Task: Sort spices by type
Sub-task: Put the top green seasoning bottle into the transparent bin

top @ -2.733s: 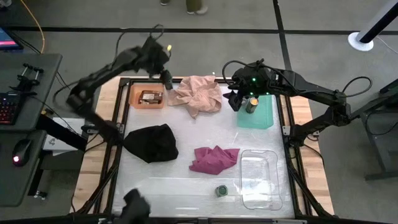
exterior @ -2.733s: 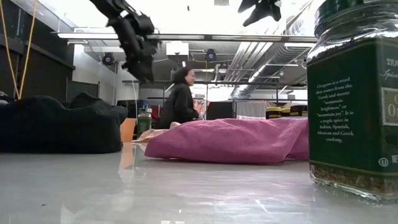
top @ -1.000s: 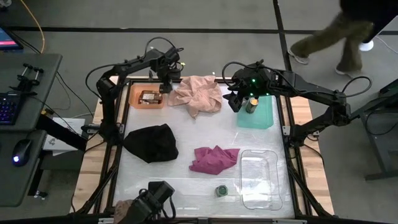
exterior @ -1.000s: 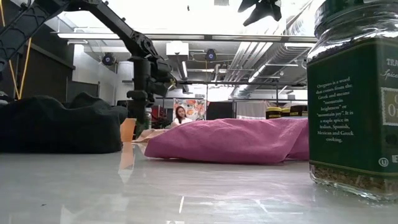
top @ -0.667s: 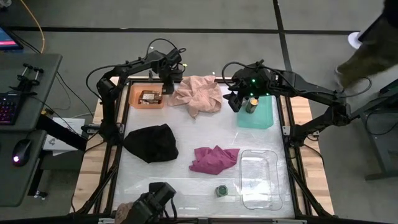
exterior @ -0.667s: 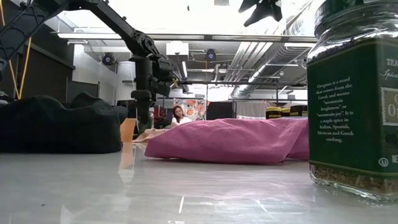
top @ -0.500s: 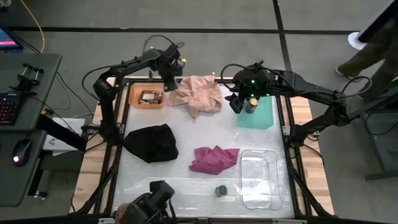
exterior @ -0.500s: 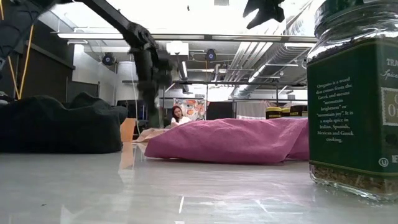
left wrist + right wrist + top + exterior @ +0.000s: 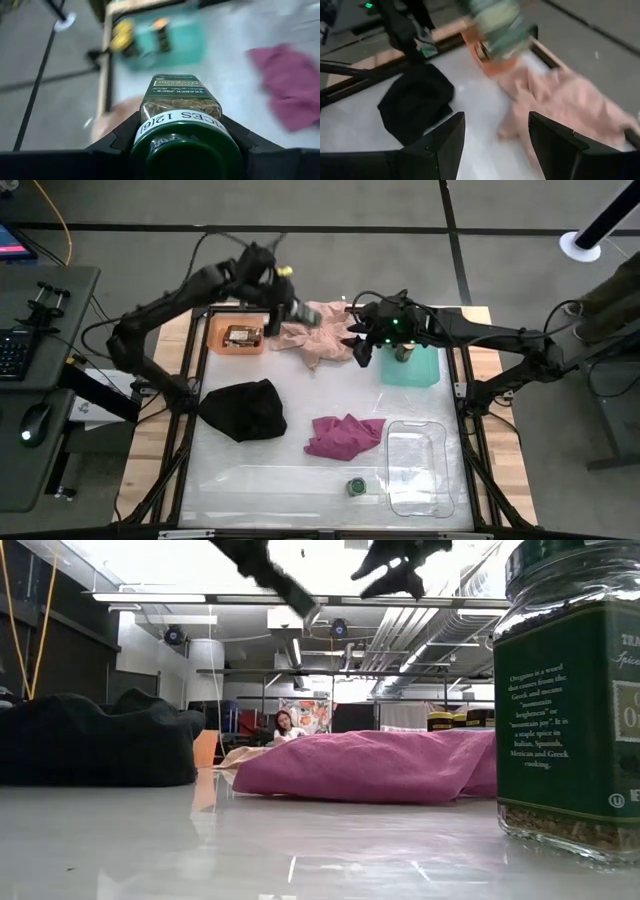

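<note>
- The left claw (image 9: 182,150) had lifted away from the orange tray (image 9: 222,330), where it hung half a second earlier, and now sat in the air above the pink cloth (image 9: 322,332), clamped on a green-lidded oregano jar (image 9: 180,112).
- In the left wrist view the jar filled the gap between the fingers, lid toward the camera, with the teal tray (image 9: 165,37) ahead of it and the magenta cloth (image 9: 292,80) off to one side.
- The right claw (image 9: 360,348) had swung off the teal tray (image 9: 420,365) toward the pink cloth and the left claw; its fingers (image 9: 442,137) stood partly open with nothing between them.
- The blurred green shape in front of the right claw was probably the same jar (image 9: 495,22), though the smear left that uncertain.
- This looked like a hand-over or a carry across, a judgement only; the jar was not yet set down.
- Beyond the right claw, yellow-lidded jars (image 9: 404,348) stood in the teal tray; behind the left claw a brown packet (image 9: 240,336) lay in the orange tray.
- A second green-lidded jar (image 9: 355,486) stood far from both claws, just beside the clear tray (image 9: 420,470) at the desk (image 9: 300,480) front.
</note>
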